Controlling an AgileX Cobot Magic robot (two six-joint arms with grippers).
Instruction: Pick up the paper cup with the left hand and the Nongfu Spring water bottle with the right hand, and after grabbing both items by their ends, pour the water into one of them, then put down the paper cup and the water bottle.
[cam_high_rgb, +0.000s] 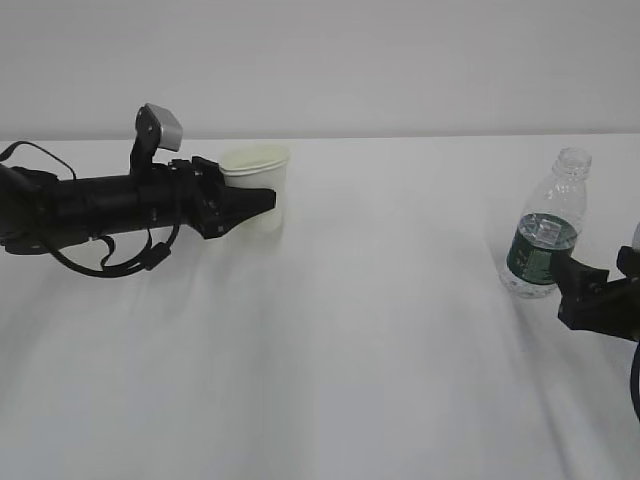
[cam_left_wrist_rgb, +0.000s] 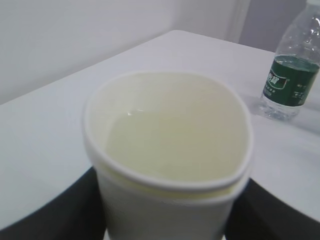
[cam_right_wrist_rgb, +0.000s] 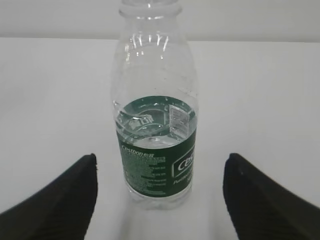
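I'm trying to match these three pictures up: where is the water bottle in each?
Exterior view: C'estbon water bottle stands far right on the table.
Left wrist view: upper right corner, behind the paper cup.
Right wrist view: centre, upright.
Shared landmark: its dark green label.

Two black arms (cam_high_rgb: 100, 205), loose black cables, grey camera box (cam_high_rgb: 160, 125), wedge-shaped black gripper fingers (cam_right_wrist_rgb: 60, 197).

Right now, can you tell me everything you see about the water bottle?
The bottle is small, clear, ribbed plastic with a dark green label band and white lettering. Its threaded neck has no cap. Water fills it to about the label's top. It stands upright on the white table, just ahead of the right gripper's open fingers, which don't touch it.
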